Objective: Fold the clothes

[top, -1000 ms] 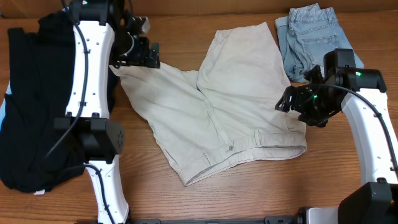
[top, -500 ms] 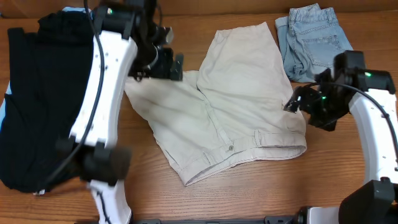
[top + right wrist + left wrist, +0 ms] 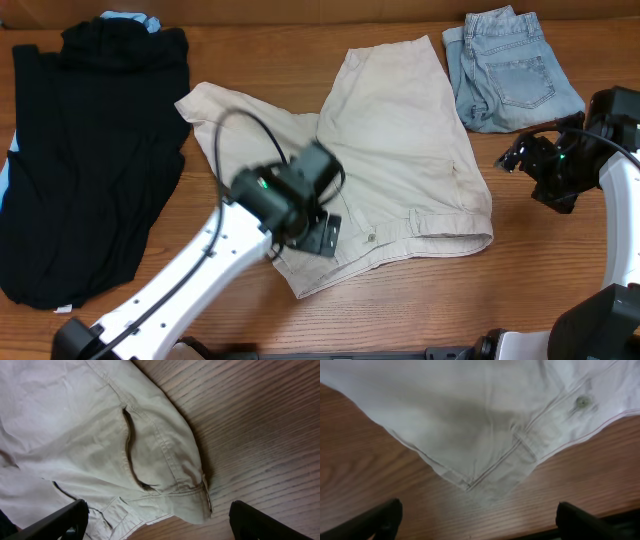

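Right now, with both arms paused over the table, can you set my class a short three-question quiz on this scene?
1. True or false: the left gripper is shut on the beige shorts.
2. Which lies at the far right of the table? A the beige shorts; B the denim shorts; C the left gripper.
3. Fill in: the waistband button shows in the ___ wrist view.

Key: 1 false, its fingers stand wide apart; 2 B; 3 left.

No text, label, brand, number or sign can be read in any view; nothing legible is shown on the garments.
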Controlling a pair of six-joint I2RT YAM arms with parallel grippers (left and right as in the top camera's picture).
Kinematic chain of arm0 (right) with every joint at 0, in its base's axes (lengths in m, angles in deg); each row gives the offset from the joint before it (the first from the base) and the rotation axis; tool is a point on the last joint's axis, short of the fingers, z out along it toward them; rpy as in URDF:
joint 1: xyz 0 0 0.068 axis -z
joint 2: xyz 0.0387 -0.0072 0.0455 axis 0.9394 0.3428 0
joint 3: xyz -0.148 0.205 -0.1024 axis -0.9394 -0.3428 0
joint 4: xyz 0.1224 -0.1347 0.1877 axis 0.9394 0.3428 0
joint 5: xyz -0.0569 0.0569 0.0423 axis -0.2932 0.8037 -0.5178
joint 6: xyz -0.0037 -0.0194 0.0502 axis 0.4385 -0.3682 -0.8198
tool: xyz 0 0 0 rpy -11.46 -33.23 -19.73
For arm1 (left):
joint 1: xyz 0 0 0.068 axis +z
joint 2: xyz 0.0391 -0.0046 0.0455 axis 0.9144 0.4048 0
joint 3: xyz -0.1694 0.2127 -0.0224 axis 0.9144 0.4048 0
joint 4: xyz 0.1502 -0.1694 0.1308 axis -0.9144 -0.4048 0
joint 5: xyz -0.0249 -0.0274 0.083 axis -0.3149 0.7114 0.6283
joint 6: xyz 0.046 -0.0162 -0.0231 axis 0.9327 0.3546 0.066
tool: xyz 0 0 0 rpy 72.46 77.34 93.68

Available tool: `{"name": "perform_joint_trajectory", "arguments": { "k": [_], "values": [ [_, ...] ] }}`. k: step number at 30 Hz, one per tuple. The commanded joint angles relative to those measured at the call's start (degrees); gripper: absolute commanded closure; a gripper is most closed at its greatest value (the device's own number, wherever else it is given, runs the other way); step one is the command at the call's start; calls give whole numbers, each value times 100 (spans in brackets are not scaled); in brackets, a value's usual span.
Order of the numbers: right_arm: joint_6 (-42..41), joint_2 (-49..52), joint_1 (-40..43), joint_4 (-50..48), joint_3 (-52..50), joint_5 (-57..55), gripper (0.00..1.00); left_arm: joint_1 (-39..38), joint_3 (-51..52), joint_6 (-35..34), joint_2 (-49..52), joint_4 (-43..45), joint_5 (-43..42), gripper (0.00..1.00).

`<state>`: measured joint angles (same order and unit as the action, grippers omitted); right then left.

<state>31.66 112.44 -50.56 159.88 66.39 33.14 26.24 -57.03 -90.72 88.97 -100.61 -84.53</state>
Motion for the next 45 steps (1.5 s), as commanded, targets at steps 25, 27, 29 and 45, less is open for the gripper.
{"name": "perform_joint_trajectory", "arguments": {
  "k": [25, 27, 29, 45],
  "values": [
    [0, -13, -20, -195, -70, 26, 4, -66, 3180, -820, -160, 2881, -616, 19],
    [2, 0, -20, -186, -83, 22, 4, -66, 3211, -815, -160, 2957, -614, 35],
    [0, 2, -20, -192, -83, 22, 4, -66, 3211, -813, -160, 2959, -553, 50],
    [0, 2, -22, 11, -103, 24, 3, 1001, 2909, -754, -162, 2271, -37, 96]
  ]
}}
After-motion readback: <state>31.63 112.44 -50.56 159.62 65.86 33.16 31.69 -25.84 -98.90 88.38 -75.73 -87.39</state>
